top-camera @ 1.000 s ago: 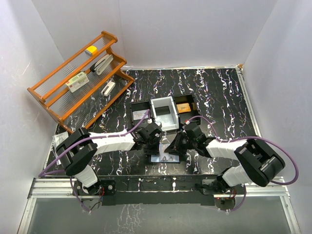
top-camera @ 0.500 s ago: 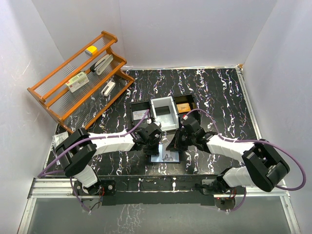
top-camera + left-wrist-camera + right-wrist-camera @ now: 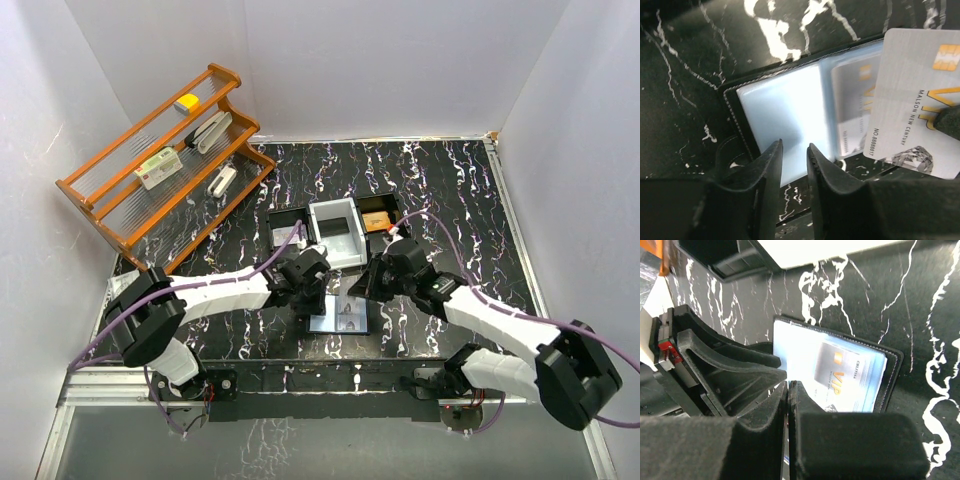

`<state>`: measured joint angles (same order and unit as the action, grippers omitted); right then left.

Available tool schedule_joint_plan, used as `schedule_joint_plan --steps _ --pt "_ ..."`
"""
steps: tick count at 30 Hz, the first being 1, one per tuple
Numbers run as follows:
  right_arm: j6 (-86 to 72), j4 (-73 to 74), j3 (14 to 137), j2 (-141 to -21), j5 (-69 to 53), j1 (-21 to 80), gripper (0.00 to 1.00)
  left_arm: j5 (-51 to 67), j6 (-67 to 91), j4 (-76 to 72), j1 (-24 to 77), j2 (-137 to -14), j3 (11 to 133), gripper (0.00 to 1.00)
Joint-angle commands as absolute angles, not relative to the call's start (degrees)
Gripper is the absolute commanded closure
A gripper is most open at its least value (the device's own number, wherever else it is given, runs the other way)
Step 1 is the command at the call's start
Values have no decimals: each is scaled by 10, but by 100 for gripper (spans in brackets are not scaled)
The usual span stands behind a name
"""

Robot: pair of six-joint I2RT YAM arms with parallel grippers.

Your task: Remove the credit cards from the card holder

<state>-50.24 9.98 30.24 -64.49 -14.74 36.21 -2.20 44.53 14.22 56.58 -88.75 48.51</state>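
Observation:
The card holder lies open on the black marbled table, black outside and light blue inside. In the left wrist view its left pocket is empty and its right pocket holds a silver VIP card. My right gripper is shut on the edge of another silver VIP credit card and holds it just above the holder's right side. My left gripper is narrowly open and empty at the holder's left far part. The right wrist view shows the holder, the pocketed card and my shut right gripper.
A black three-compartment tray with a white bin and an orange item stands just behind the holder. A wooden rack with small items stands at the back left. White walls close in the table.
My right gripper has drawn back and up, away from the holder, with a card in its jaws. The holder's inside now shows flatter. My left gripper has hardly moved.

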Motion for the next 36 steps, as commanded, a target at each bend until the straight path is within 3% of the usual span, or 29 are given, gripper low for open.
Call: schedule_joint_plan --steps 1,10,16,21,27,36 --pt "-475 83 322 -583 -72 359 100 -38 426 152 566 -853 532 73" --pt "-357 38 330 -505 -65 359 100 -137 428 213 563 -750 505 58" --pt "-170 -13 337 -465 -108 372 100 -142 412 257 509 -673 486 33" --pt "-30 7 385 -486 -115 381 100 -158 393 312 456 -625 510 3" --pt "79 41 473 -579 -111 416 100 -144 356 349 360 -588 524 1" --pt "244 53 591 -728 -13 514 100 -181 283 368 264 -553 538 1"
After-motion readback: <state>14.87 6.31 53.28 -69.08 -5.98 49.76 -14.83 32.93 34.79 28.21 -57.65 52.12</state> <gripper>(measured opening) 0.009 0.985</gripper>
